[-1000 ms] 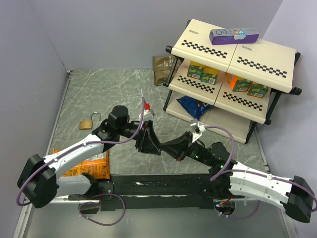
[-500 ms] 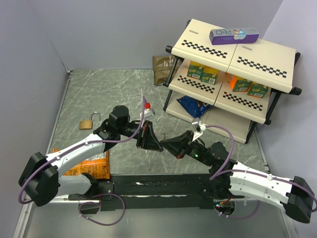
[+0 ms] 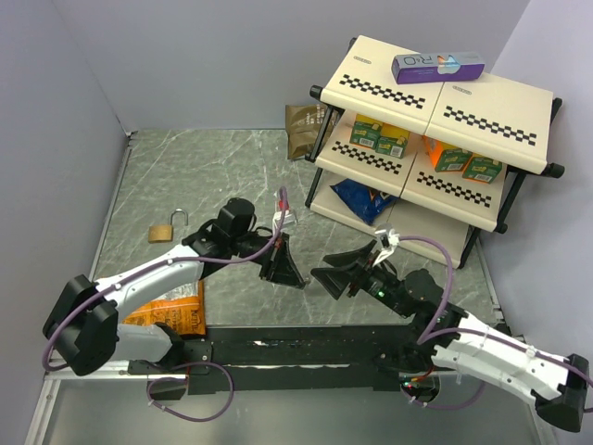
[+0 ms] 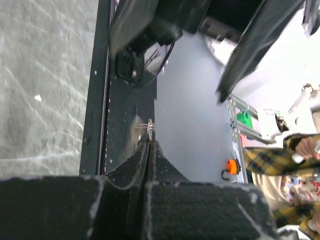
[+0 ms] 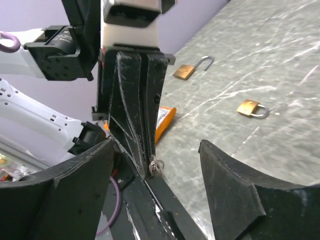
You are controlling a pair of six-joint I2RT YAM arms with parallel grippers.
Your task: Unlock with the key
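The key (image 5: pixel 157 165) is a tiny silvery piece with a thin wire ring, pinched at the tips of my left gripper (image 5: pixel 149 171). In the left wrist view the key (image 4: pixel 150 128) pokes out just past the left gripper (image 4: pixel 148 143), whose jaws are pressed together. From above, the left gripper (image 3: pixel 289 278) hangs over the table's front middle. My right gripper (image 3: pixel 326 269) faces it from the right, open and empty, a small gap away. In the right wrist view the right gripper (image 5: pixel 156 145) has its fingers spread either side of the key. A brass padlock (image 3: pixel 165 229) lies far left.
A second brass padlock (image 5: pixel 251 108) lies on the marble table nearer the arms than the first padlock (image 5: pixel 190 70). An orange packet (image 3: pixel 172 311) lies front left. A three-tier rack (image 3: pixel 435 102) with boxes stands at the back right, and a black rail (image 3: pixel 296 348) runs along the front edge.
My left gripper shut on the key while the right still held it. The right gripper then opened, let go and drew back to the right. The left arm shifted slightly right.
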